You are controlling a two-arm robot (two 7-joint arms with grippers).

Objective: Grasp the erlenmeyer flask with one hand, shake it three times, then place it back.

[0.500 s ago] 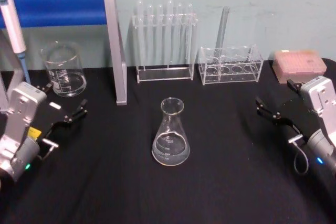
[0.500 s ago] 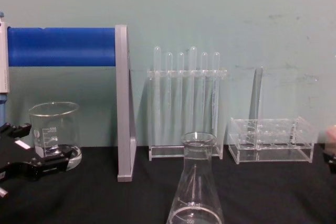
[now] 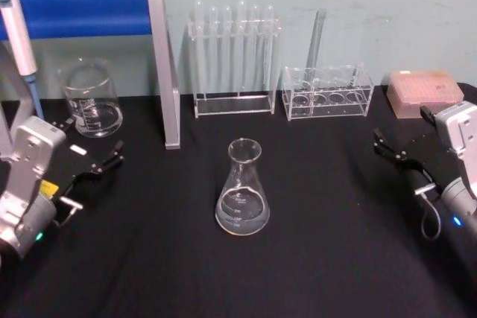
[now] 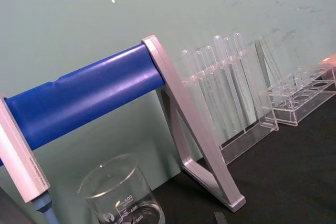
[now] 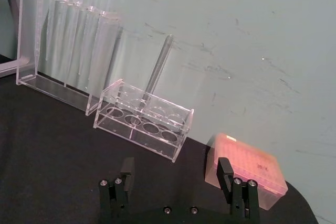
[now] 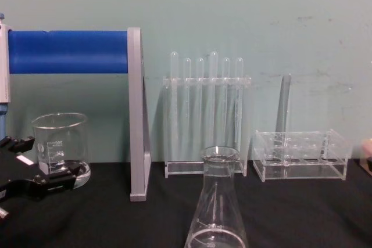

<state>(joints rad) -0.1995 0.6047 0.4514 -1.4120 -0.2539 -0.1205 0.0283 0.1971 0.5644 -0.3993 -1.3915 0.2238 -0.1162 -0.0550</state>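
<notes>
The erlenmeyer flask point(image 3: 242, 191) stands upright on the black table near the middle, clear glass with white marks; the chest view shows it close and low point(image 6: 217, 213). Nothing touches it. My left gripper point(image 3: 93, 143) rests open at the table's left, well apart from the flask, its black fingers point(image 6: 55, 179) just in front of a beaker. My right gripper point(image 3: 401, 128) sits open at the right edge, also far from the flask. In the right wrist view that right gripper point(image 5: 176, 174) has nothing between its two black fingers.
A glass beaker point(image 3: 91, 100) stands back left beside a grey stand with a blue bar point(image 3: 160, 65) and a pipette point(image 3: 16, 31). Behind the flask are a test tube rack point(image 3: 232, 57), a small clear rack holding one tube point(image 3: 326, 91), and a pink tip box point(image 3: 425, 91).
My right gripper has drawn back a little toward the right edge. The flask and my left gripper have not moved.
</notes>
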